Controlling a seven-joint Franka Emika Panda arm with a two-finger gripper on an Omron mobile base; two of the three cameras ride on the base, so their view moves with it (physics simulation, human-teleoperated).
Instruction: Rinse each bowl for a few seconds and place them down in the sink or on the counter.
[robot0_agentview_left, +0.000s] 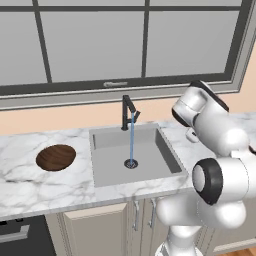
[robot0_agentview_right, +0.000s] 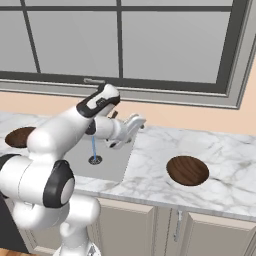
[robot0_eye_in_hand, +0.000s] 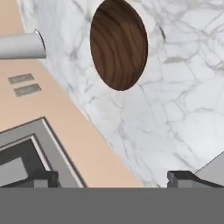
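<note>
Your gripper stands released with its jaws wide apart and nothing between them, hanging above the right edge of the sink. In the hand view the 2 fingertips sit far apart at the bottom, looking along the counter at the right bowl, which lies flat on the marble. You have 2 bowls: that one rests well to the right of the sink, the other bowl on the counter left of it. Water runs from the black faucet down to the drain.
</note>
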